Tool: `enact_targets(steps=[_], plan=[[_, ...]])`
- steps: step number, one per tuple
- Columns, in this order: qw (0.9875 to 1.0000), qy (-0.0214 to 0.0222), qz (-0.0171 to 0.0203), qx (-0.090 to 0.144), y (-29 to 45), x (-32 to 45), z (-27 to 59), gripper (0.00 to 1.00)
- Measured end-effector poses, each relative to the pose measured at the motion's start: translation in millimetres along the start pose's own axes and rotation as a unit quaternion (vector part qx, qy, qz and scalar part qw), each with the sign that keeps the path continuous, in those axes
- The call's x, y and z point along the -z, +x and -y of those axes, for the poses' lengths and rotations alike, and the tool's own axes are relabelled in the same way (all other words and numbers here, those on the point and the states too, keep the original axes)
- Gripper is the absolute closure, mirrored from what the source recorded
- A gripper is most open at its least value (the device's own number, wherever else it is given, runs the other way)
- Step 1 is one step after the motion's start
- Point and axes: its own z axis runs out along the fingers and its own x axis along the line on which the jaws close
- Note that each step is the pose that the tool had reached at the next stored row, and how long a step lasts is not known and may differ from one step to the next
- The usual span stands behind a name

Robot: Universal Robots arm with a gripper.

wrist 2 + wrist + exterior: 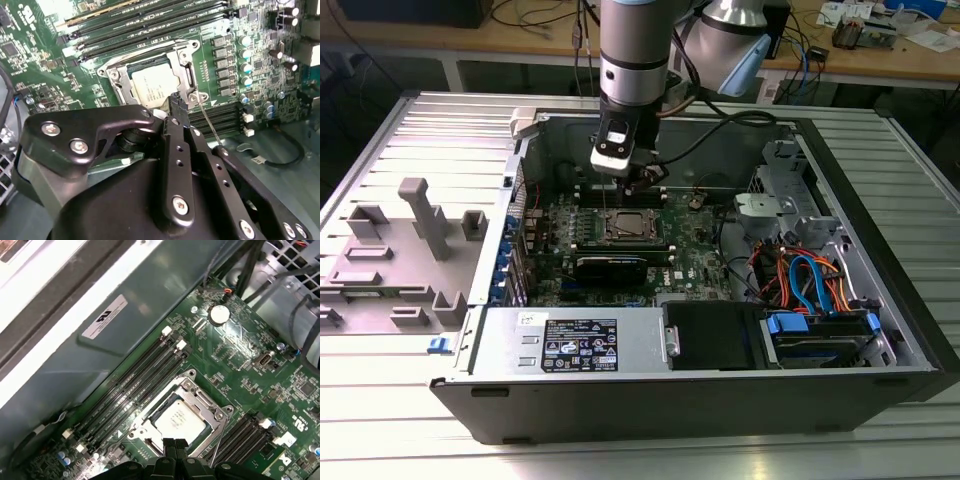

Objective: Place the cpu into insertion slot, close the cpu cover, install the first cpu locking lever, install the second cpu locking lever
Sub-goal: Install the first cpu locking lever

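Cpu (151, 86) lies in the window of the closed cover (185, 67). Claw (178, 102), fingers pressed together, gripping nothing, sits at the cover's edge.

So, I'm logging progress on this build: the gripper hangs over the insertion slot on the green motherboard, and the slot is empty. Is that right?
Not quite. The gripper does hang over the insertion slot on the green motherboard, but the slot is not empty: the second wrist view shows the cpu seated in it, its silvery top framed by the cpu cover.
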Motion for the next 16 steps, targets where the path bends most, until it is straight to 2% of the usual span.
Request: enact_targets(steps=[2, 4, 7, 9, 12, 16], plan=[[0.9998, 0.0004, -0.0001, 0.020, 0.3, 0.0, 0.3, 0.89], [0.9990, 0.0009, -0.0003, 0.045, 0.6, 0.0, 0.6, 0.89], [0.9969, 0.0017, -0.0005, 0.078, 0.8, 0.0, 0.8, 0.89], [0.9942, 0.0023, -0.0006, 0.108, 0.8, 0.0, 0.8, 0.89], [0.9917, 0.0027, -0.0008, 0.128, 0.8, 0.0, 0.9, 0.89], [0.9912, 0.0029, -0.0008, 0.133, 0.9, 0.0, 0.9, 0.89]])
